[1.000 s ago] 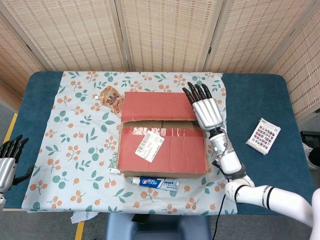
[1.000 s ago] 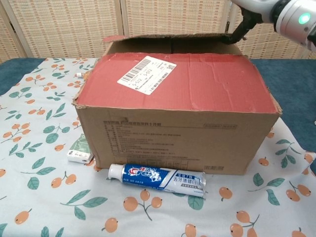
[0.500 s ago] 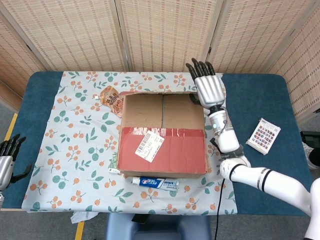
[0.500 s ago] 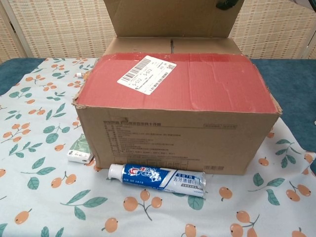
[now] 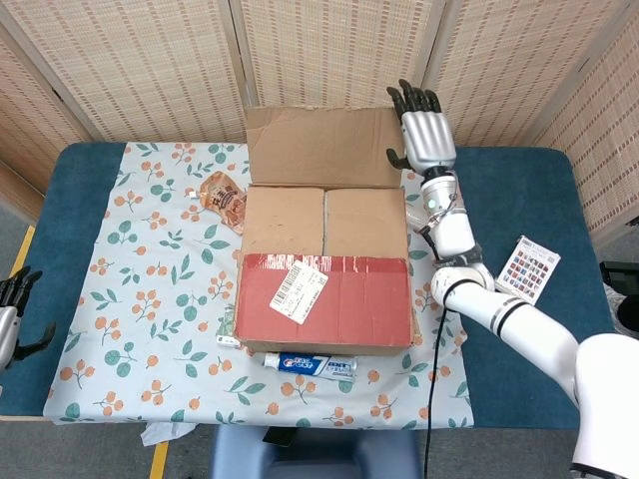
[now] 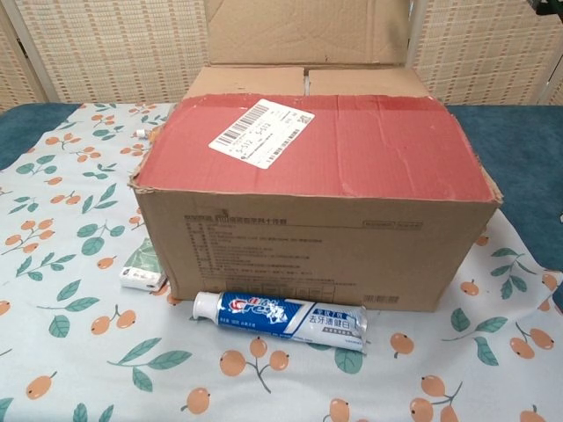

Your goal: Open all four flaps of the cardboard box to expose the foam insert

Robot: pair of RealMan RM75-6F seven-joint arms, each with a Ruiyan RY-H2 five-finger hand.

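The cardboard box (image 5: 324,269) sits mid-desk, its far flap (image 5: 321,147) raised upright. The right hand (image 5: 423,140), fingers extended, is clear of that flap's right edge, gripping nothing. Only the head view shows the left hand (image 5: 10,317), spread, at the desk's left edge.

The blue-topped table (image 5: 519,190) carries a floral cloth (image 5: 150,289) left of the right hand (image 5: 424,135), bearing the brown cardboard box (image 5: 324,269).
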